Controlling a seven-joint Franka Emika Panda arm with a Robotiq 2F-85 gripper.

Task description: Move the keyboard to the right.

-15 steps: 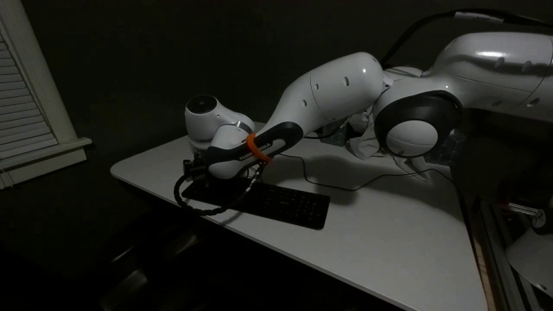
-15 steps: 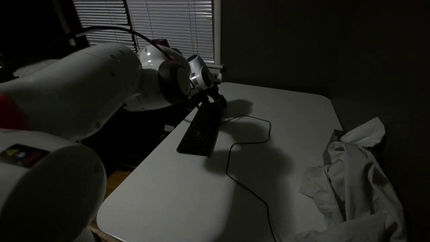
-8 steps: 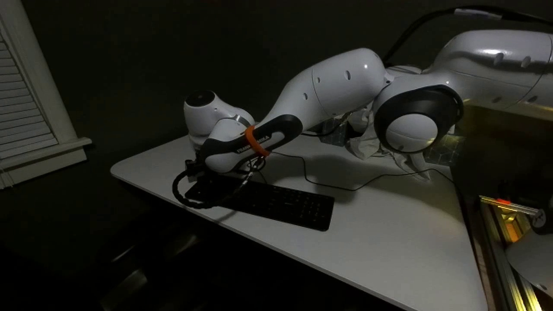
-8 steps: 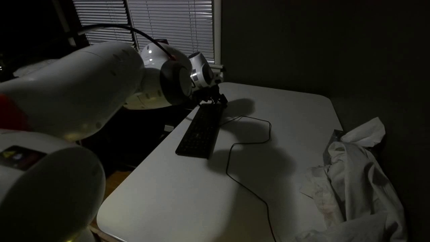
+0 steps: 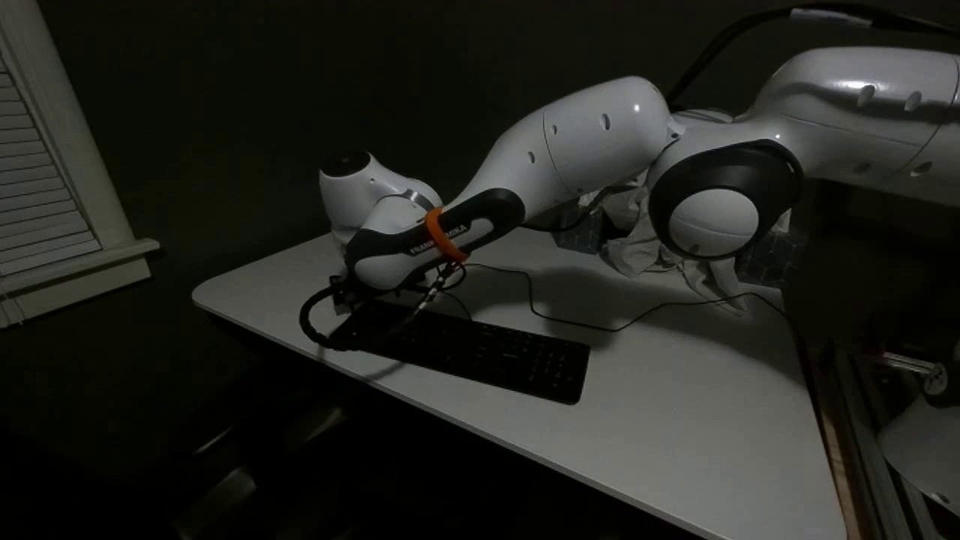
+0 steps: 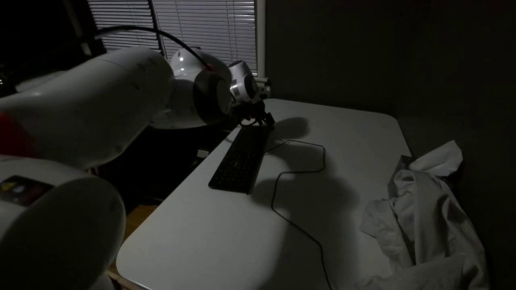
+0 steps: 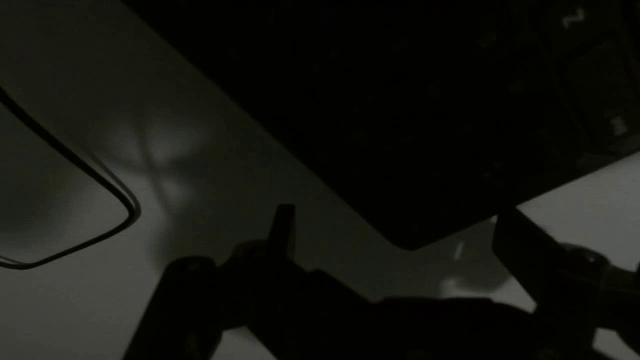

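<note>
The keyboard (image 5: 480, 352) has just slid a bit to the right in an exterior view, so the job seems under way. It lies on the white table (image 5: 675, 435), near a long edge. The gripper (image 7: 396, 212) is by one corner, jaws wide apart, so I think it pushes, not pinches.

Light's v. dim w/ soft shadows on tbl (image 6: 242, 213).
</note>
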